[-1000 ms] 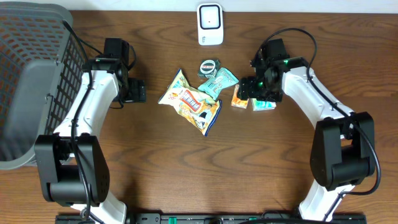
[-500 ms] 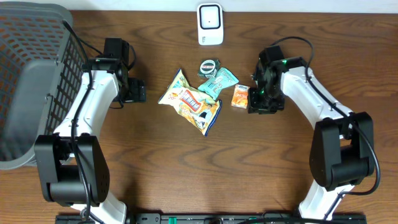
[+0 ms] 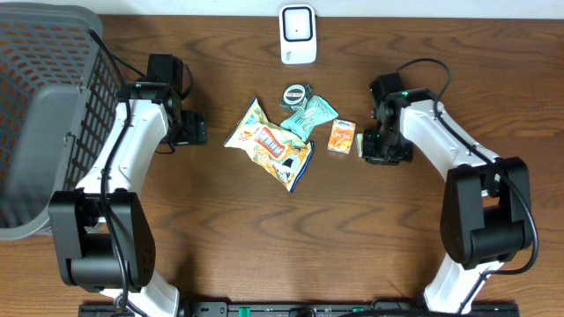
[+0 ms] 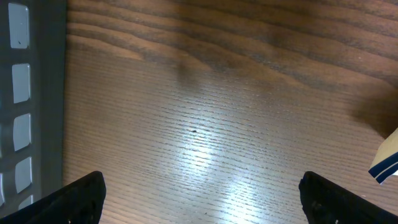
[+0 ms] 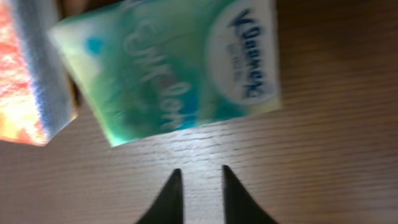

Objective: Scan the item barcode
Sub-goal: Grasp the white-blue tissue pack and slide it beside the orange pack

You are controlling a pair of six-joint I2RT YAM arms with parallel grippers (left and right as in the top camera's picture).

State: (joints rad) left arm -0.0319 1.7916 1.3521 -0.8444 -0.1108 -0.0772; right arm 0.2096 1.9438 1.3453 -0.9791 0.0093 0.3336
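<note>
A green-and-white tissue pack (image 5: 168,68) lies flat on the wooden table just beyond my right gripper (image 5: 200,171). That gripper's jaws are nearly shut, with only bare wood in the narrow gap. In the overhead view the right gripper (image 3: 383,148) covers most of the pack. An orange box (image 3: 342,136) lies to its left, and its edge (image 5: 22,74) shows in the right wrist view. The white scanner (image 3: 298,33) stands at the table's back edge. My left gripper (image 3: 189,129) stands open over bare table (image 4: 202,193).
A yellow snack bag (image 3: 269,145), a teal packet (image 3: 310,116) and a square green pack (image 3: 297,95) lie in the middle of the table. A grey mesh basket (image 3: 44,106) fills the left side, its wall (image 4: 25,93) close to my left gripper.
My right gripper has moved toward the table's front and right, over the tissue pack, and its jaws have closed from wide to a narrow gap. The left arm has not moved.
</note>
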